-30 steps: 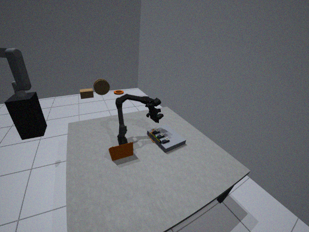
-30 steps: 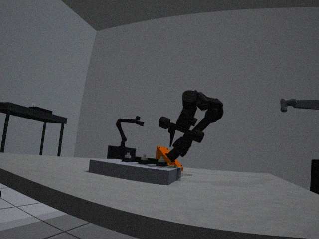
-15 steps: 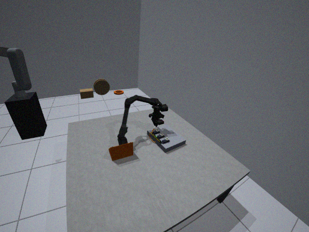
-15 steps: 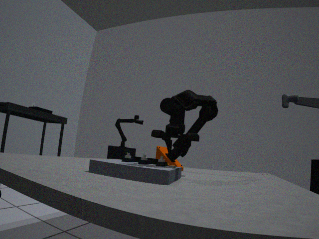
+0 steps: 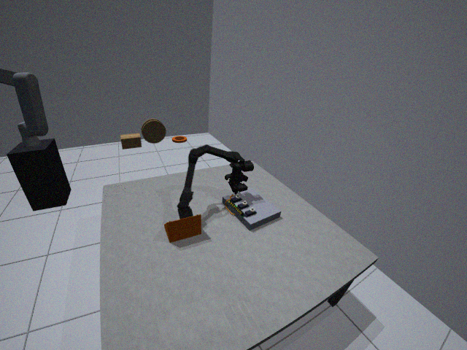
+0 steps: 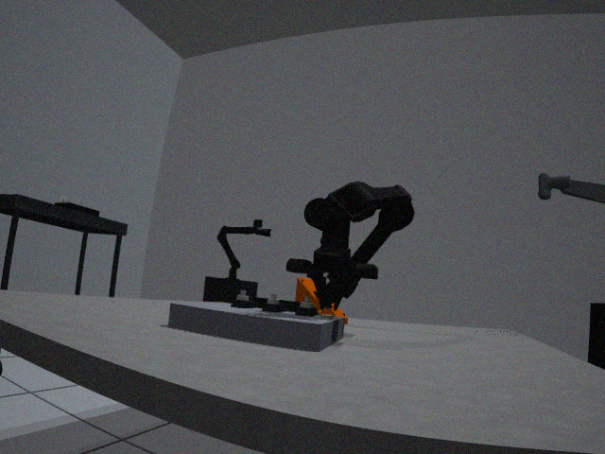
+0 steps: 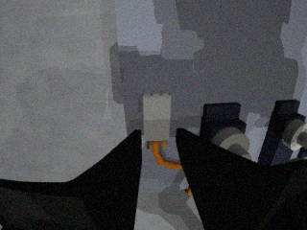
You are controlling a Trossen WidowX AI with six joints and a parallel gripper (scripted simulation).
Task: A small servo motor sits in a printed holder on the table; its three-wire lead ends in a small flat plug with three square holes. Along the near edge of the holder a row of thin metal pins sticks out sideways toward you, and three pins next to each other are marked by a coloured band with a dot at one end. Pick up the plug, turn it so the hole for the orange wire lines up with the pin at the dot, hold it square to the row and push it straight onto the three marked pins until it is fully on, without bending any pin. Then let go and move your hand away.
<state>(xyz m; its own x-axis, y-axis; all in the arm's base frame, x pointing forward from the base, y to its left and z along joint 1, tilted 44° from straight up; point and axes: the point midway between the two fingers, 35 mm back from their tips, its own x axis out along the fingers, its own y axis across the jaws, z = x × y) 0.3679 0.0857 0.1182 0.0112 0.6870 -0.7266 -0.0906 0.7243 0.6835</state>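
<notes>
The plug [image 7: 156, 112] is a pale flat block lying on the holder [image 5: 263, 217] [image 6: 239, 327] [image 7: 138, 29] near its side edge. Its socket end points up in the wrist view, and the orange wire [image 7: 169, 164] leaves the opposite end and bends right. My gripper [image 5: 237, 191] [image 6: 328, 307] [image 7: 158, 135] points down, its fingers partly open and empty, one on each side of the plug's wire end; the height gap is hard to tell. Dark servos with pale round shafts [image 5: 249, 212] [image 6: 273, 303] [image 7: 231, 140] stand on the holder. The marked pins are not clear; a yellow-green row [image 5: 234, 207] runs along the holder's edge.
An orange angled panel [image 5: 183, 228] [image 6: 305, 288] stands on the table [image 5: 181, 286] [image 6: 440, 381] by the arm's base. A second dark servo [image 7: 287, 107] is right of the first in the wrist view. A wall rises beyond the table's far side.
</notes>
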